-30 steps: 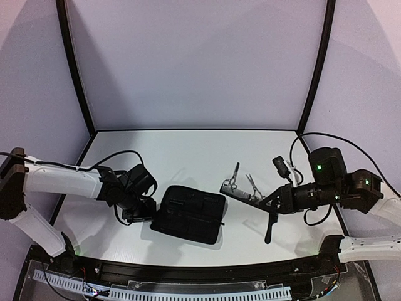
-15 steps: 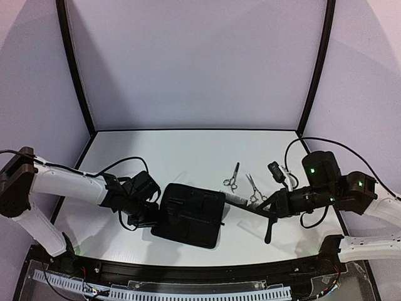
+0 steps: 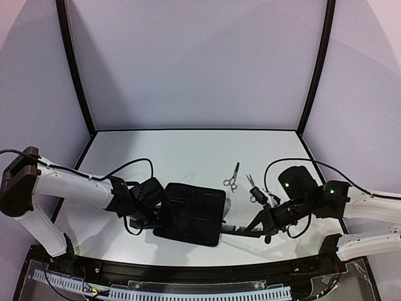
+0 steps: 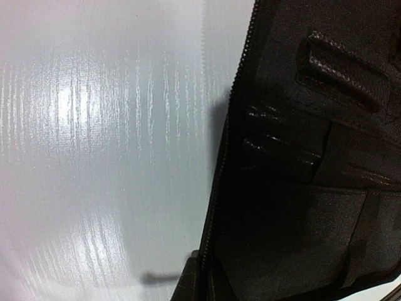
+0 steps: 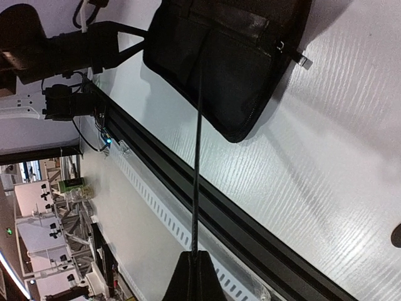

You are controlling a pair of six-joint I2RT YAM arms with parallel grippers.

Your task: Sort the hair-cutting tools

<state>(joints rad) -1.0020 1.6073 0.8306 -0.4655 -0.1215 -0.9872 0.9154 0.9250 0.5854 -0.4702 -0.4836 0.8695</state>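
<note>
Near the front edge of the white tabletop [image 3: 188, 150], right of centre, the right gripper [image 3: 262, 224] is clenched on one end of a slim black plastic comb [image 3: 241, 229]. The comb's free end points at the right edge of the flat black rectangular zip case [image 3: 191, 213], which lies open with its pockets showing. At the case's left edge the left gripper [image 3: 153, 213] is closed on the zip border, pinning the case down. Two thin silver metal scissors [image 3: 232, 177] lie side by side on the bare tabletop behind the comb, toward the right edge. The risk, as I judge it, is the long overhang: the comb is held at one end only, so if its tip catches the zip or a pocket lip it may twist in the jaws or slip out. A hard push could also drag the case if the left grip on that thin border gives
</note>
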